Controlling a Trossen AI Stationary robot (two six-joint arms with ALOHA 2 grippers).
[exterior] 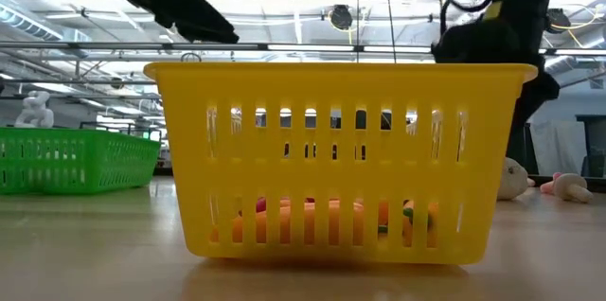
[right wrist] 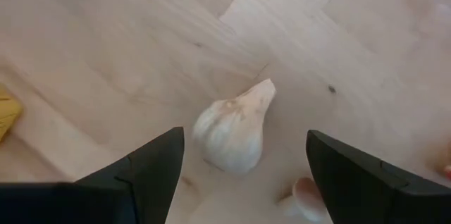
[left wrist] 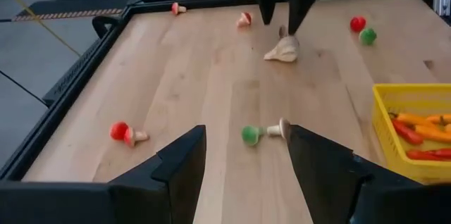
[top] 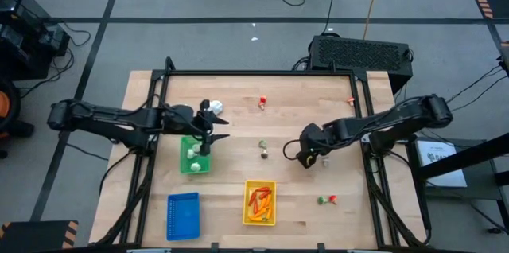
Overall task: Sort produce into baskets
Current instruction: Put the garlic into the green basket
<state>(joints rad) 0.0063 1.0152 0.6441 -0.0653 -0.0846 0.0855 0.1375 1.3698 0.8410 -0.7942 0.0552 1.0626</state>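
The right hand (right wrist: pixel 243 157) hangs spread open and empty over a white garlic bulb (right wrist: pixel 232 129) lying on the bench (top: pixel 238 94), right of centre. The left hand (top: pixel 208 136), also open and empty, hovers above the green basket (top: pixel 195 165). Nearer the front edge stand the yellow basket (top: pixel 260 218), holding carrots and peppers, and the blue basket (top: pixel 183 214).

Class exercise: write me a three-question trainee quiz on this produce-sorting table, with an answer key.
1. True or false: the blue basket holds carrots.
2. Which basket lies under the left gripper: A green, B blue, C yellow?
3. What lies between the right gripper's open fingers?

Key
1. False; the orange pieces are in the yellow basket.
2. A, the green basket.
3. A white garlic bulb on the table.
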